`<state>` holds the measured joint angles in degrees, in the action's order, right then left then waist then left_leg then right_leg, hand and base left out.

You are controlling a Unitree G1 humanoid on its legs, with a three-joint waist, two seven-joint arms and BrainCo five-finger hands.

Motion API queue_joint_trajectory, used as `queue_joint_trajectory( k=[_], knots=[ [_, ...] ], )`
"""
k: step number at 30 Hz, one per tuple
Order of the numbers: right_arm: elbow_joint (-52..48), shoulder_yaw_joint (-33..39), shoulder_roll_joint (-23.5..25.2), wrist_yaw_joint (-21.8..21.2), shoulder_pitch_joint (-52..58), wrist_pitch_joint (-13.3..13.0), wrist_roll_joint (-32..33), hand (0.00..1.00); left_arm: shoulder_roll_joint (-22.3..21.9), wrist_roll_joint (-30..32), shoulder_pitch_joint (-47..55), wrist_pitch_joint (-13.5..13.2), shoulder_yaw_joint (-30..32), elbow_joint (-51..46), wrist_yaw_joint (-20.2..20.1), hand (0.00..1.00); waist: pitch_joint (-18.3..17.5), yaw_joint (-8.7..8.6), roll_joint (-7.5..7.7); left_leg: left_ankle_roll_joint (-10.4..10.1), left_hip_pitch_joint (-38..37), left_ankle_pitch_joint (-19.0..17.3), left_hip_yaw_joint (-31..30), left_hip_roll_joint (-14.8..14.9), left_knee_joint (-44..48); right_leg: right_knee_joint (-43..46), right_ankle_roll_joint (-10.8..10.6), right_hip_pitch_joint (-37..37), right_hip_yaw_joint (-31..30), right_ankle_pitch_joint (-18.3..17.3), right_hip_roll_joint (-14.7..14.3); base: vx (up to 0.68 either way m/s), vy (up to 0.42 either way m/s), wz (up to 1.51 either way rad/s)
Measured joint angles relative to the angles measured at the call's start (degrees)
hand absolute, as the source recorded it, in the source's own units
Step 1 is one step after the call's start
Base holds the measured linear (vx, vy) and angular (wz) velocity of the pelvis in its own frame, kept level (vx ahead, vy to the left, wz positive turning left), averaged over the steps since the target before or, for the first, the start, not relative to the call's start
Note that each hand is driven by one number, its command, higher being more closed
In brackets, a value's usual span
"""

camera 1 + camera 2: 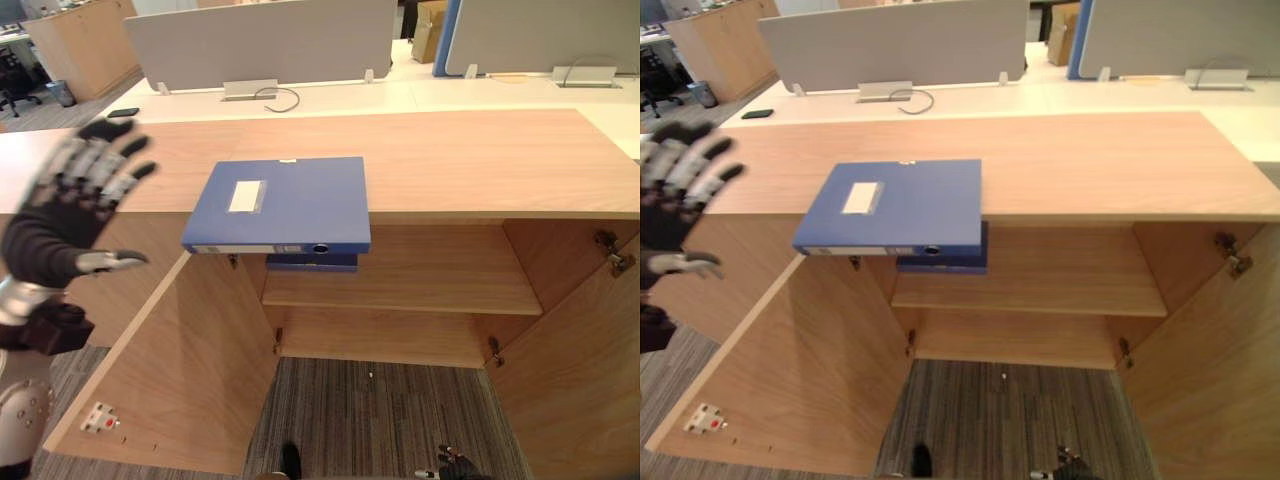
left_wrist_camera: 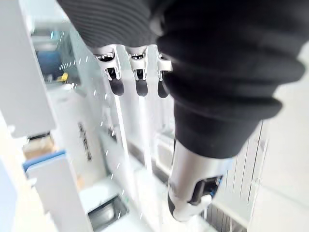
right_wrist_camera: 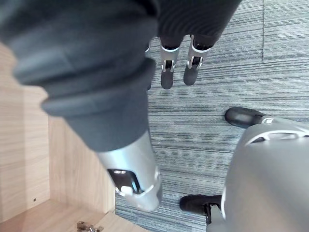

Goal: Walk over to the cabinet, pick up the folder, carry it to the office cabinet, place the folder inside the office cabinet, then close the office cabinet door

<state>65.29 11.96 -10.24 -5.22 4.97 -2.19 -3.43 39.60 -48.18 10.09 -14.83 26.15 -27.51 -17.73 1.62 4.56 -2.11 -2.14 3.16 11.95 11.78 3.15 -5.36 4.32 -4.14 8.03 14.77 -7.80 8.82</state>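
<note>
While it lies flat on the cabinet (image 1: 480,160) top, overhanging the front edge, I see one blue folder (image 1: 285,203) with one white label (image 1: 246,196). A second folder (image 1: 312,262) sits on the shelf beneath. Two doors (image 1: 190,370) stand open. Left hand (image 1: 60,215) is raised, fingers spread, empty; right hand (image 3: 167,77) hangs relaxed over carpet (image 3: 231,58).

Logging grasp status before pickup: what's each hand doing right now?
Left hand: open, fingers spread, holding nothing.
Right hand: open, fingers relaxed, holding nothing.
</note>
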Motion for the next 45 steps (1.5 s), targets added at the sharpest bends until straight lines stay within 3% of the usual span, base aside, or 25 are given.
queue_joint_trajectory(
  k=[2,4,6,8,13,22,35,45],
  knots=[
    [0.33,1.85,0.22,0.68,0.42,1.04,-0.02,0.00,-5.85,14.04,2.43,-0.58,-0.79,-3.17,8.85,0.00,-0.08,0.56,-0.02,-0.48,0.10,0.06,-0.84,0.36,-0.02,0.16,0.39,0.15,0.39,-0.25,-0.52,-0.08,-0.015,0.12],
    [0.31,2.51,0.44,1.39,0.41,1.63,-0.03,0.00,-10.89,26.22,2.92,-0.26,-2.57,-4.97,14.07,0.00,-0.20,0.55,0.05,-0.65,0.47,0.18,-1.63,0.43,-0.02,0.17,0.39,0.10,0.79,-0.24,-0.74,-0.07,0.000,0.14],
    [0.25,2.55,0.96,2.62,0.19,2.42,-0.11,0.00,-17.69,43.94,3.21,0.26,-6.22,-7.11,20.53,0.00,-0.14,0.52,0.29,-0.74,0.87,0.29,-2.00,0.50,-0.02,0.17,0.54,-0.23,0.80,-0.13,-0.92,-0.05,0.009,0.04],
    [0.24,2.49,2.17,3.50,0.21,2.76,-0.22,0.00,-19.74,54.77,3.16,0.76,-9.58,-7.94,24.60,0.00,-0.07,-0.06,0.80,-0.67,0.87,0.37,-1.98,0.48,-0.01,0.15,0.54,-0.23,0.75,-0.10,-0.92,0.00,0.000,0.00],
    [0.25,2.24,3.68,5.13,0.08,3.00,-0.32,0.00,-19.81,74.03,1.81,1.17,-13.81,-8.01,30.02,0.00,0.30,-1.22,1.54,-0.41,0.88,0.52,-1.38,0.52,0.01,-0.20,-0.03,-0.46,0.18,0.30,-0.89,0.03,0.000,-0.07],
    [0.24,1.55,3.70,5.81,0.17,3.07,-1.28,0.00,-18.01,87.56,-0.83,1.80,-21.90,-4.19,32.97,0.00,-0.14,-2.08,1.67,-0.54,0.58,0.54,0.05,1.82,0.01,-0.50,0.10,-0.76,-1.18,0.80,-1.94,0.01,-0.007,-0.09],
    [-1.01,1.41,3.68,6.29,0.43,3.12,-2.28,0.00,-9.03,95.19,-5.98,2.67,-23.53,9.97,33.32,0.00,-0.38,-2.68,1.81,-1.18,-0.27,-0.43,0.18,1.78,-0.03,-1.71,0.72,0.22,-1.41,0.54,-1.92,0.00,0.002,-0.01],
    [-2.21,1.41,3.70,6.58,-0.08,3.06,-2.28,0.00,-4.97,98.94,-13.90,6.56,-23.96,20.57,34.45,0.00,0.28,-3.39,3.04,-1.64,-1.38,-1.10,0.36,1.23,0.00,-3.01,0.96,1.77,-1.46,0.39,-1.56,0.05,-0.007,-0.02]
  ],
)
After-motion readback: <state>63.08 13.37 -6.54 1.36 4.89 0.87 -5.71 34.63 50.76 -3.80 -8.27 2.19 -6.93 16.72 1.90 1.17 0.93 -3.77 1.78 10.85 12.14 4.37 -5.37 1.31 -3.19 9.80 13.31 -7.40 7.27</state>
